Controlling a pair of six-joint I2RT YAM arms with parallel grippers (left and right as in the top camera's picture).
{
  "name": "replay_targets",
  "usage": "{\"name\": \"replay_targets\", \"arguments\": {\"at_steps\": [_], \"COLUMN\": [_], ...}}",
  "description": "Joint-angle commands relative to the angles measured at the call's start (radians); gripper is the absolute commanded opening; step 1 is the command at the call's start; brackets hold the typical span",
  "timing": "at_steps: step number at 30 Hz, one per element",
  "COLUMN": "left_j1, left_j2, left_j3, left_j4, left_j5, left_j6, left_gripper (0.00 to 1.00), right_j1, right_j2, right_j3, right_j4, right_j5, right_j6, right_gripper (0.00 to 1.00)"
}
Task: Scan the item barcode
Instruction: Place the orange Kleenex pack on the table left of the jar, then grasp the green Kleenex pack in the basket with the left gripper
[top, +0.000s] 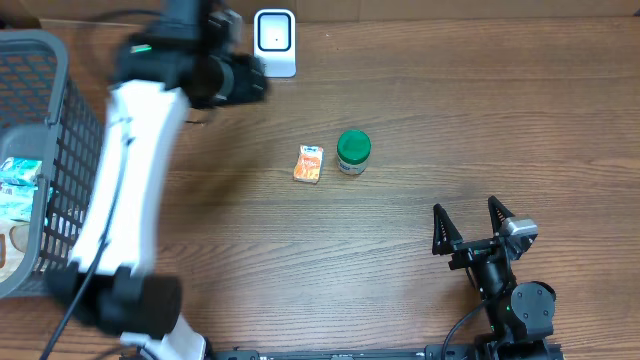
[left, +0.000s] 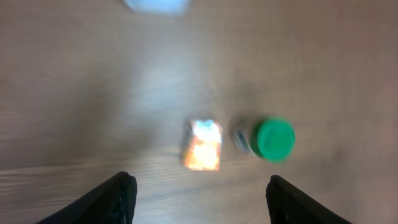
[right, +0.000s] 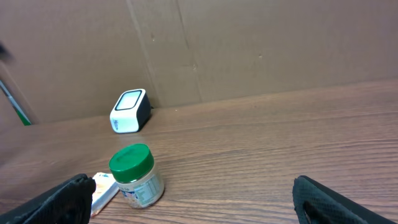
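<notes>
A small orange and white packet (top: 309, 164) lies flat on the wooden table, with a green-lidded jar (top: 353, 152) standing just to its right. The white scanner (top: 274, 42) stands at the table's far edge. My left gripper (left: 199, 182) hangs high above the packet (left: 202, 144) and jar (left: 268, 139), open and empty; that view is blurred. The right gripper (top: 470, 222) hovers above the table near the front edge, open with nothing in it. Its camera shows the jar (right: 135, 175), the packet (right: 102, 190) and the scanner (right: 129, 111) ahead.
A grey mesh basket (top: 40, 60) with a few packaged goods (top: 20, 185) stands at the left edge. The raised white left arm (top: 140, 150) hides part of the table. A cardboard wall (right: 249, 43) rises behind the scanner.
</notes>
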Motion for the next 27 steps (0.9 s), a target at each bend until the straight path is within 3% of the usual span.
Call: {"name": "replay_targets", "arguments": {"at_steps": [1,8,13,19,27], "left_j1": [0.146,0.569,0.758,0.848,0.856], "left_j2": [-0.126,-0.152,-0.079,0.046,0.252], "left_j3": [0.031,0.021,-0.045,-0.19,-0.192], "left_j4": [-0.013,-0.011,0.058,0.229,0.35], "left_j5": [-0.172,-0.204,-0.201,-0.25,-0.336], "left_j6": [0.008,-0.05,-0.08,-0.08,-0.01], "left_gripper": [0.69,0.77,0.77,0.72,0.71], "right_j1": [-0.004,-0.004,-0.004,-0.004,-0.004], "right_j2": [-0.011,-0.011,-0.011,-0.011,-0.011], "right_j3": [-0.01,-0.01,-0.01,-0.01,-0.01], "right_j4": [0.002,0.003,0.003,0.002,0.003], "right_j5": [0.005,0.005,0.005,0.005,0.005], "right_j6": [0.0,0.0,0.0,0.0,0.0], "right_gripper": [1.0,1.0,1.0,1.0,1.0]}}
